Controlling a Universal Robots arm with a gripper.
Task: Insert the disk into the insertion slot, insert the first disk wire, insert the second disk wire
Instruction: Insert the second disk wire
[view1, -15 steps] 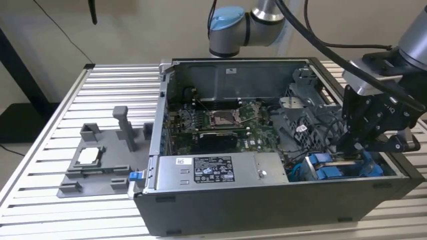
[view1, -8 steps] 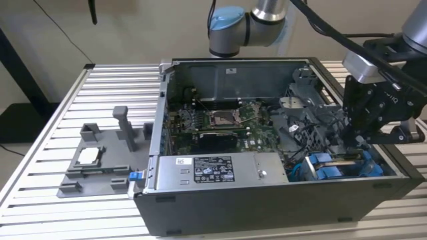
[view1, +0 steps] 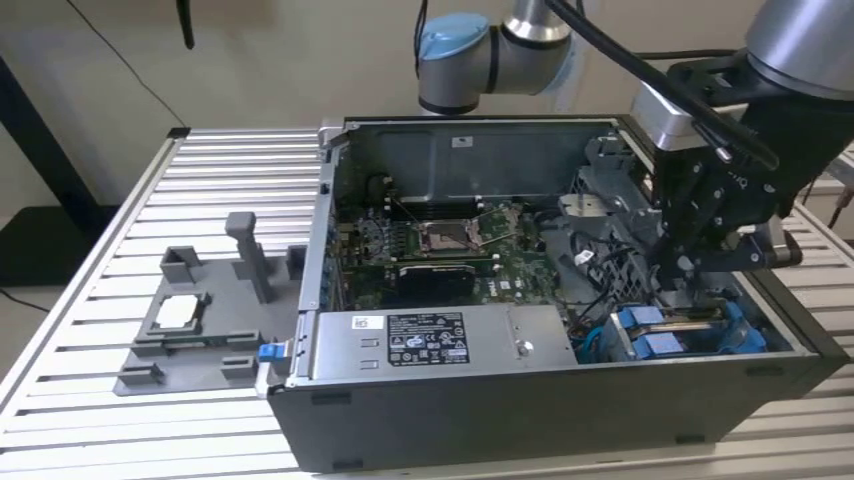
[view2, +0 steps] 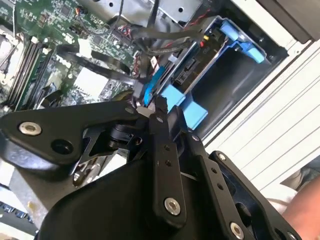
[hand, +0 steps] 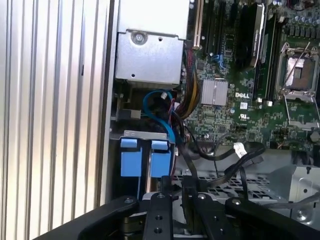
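Reaching down into the open case (view1: 441, 400), the gripper (view1: 683, 283) hangs over the drive bay at the corner beside the power supply (view1: 427, 345). The disk (view1: 681, 335) already sits in its slot there: its blue carrier tabs show just below the fingertips in the exterior view, and as two blue tabs side by side just ahead of the jaws in the first wrist view (hand: 144, 159).

In the second wrist view the fingers (view2: 159, 150) are drawn nearly together, with only a thin gap between the tips. Something small and pale sits at that gap, but I cannot tell whether it is a connector pinched there or merely a part behind the tips. A blue cable (hand: 161, 112) loops from the board (hand: 240, 95) toward the disk, and a bundle of black wires (hand: 220, 155) lies close beside the fingers.

The relation that matters: the disk lies directly ahead of and below the jaws, very near, its rear edge with the connector sockets turned toward the fingertips. Its long axis appears to run away from the jaws, into the bay and toward the case wall. Judging by this, the disk step looks done and the work now concerns the wires.
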